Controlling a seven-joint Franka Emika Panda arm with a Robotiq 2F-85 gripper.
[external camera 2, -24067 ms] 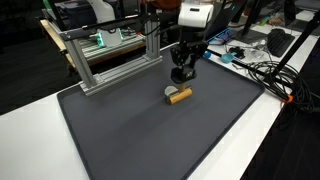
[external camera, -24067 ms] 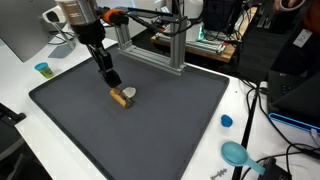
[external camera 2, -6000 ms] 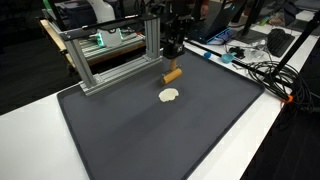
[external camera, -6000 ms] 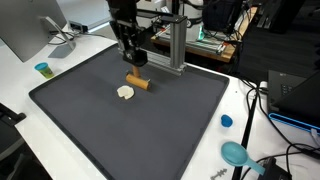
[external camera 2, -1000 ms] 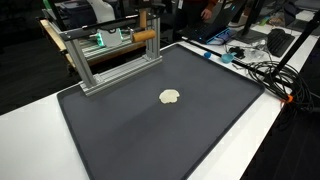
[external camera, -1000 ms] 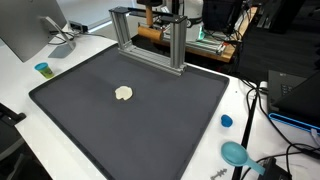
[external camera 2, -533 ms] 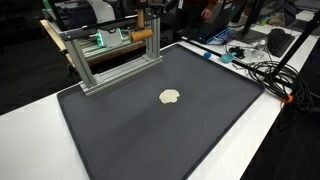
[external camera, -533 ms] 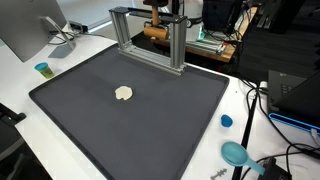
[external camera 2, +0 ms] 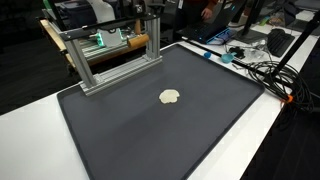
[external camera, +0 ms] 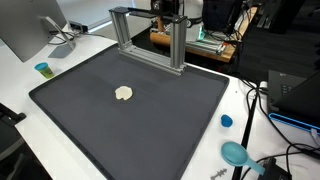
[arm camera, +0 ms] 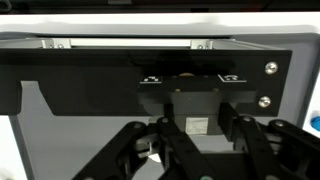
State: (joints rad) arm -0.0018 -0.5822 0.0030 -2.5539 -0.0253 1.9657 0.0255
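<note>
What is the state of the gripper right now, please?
Gripper: closed, apparently holding the brown cylinder behind the aluminium frame.

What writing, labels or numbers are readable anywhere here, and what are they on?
Nothing can be read.
Two white marks on the black panel in the wrist view: too small to read.
Pale sticker on the dark block low in that view: blurred.
Dark grey mat, pale lump, brown cylinder: no writing shows.
</note>
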